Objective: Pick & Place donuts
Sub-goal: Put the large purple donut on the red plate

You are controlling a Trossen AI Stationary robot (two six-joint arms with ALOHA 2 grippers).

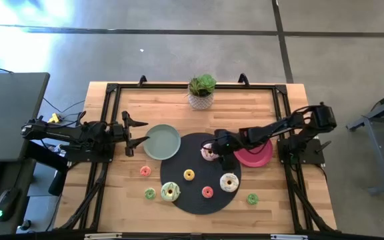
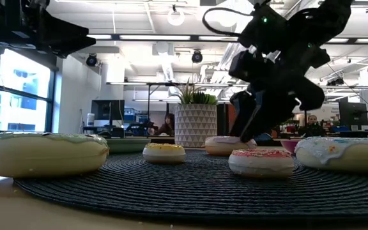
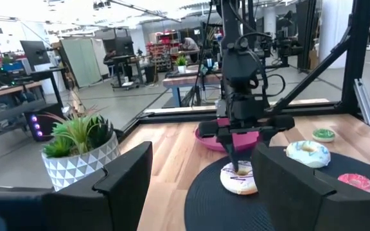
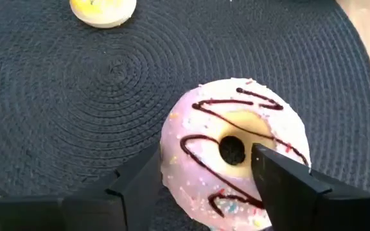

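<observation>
A pink donut with dark drizzle lies flat on the black round mat, toward its far right. My right gripper is open right above it, fingers pointing down: one fingertip stands at the donut's hole, the other outside its rim. The right gripper also shows in the high view and the left wrist view. My left gripper is open and empty beside the grey-green plate. My right gripper comes at the pink donut from above, with one side of the ring between its open fingers. I cannot tell whether the fingers touch it. The donut lies flat on the mat.
Other donuts lie on the mat: yellow, red, big white, big green-white. Small ones lie on the wood. A red plate sits under the right arm. A potted plant stands at the far edge.
</observation>
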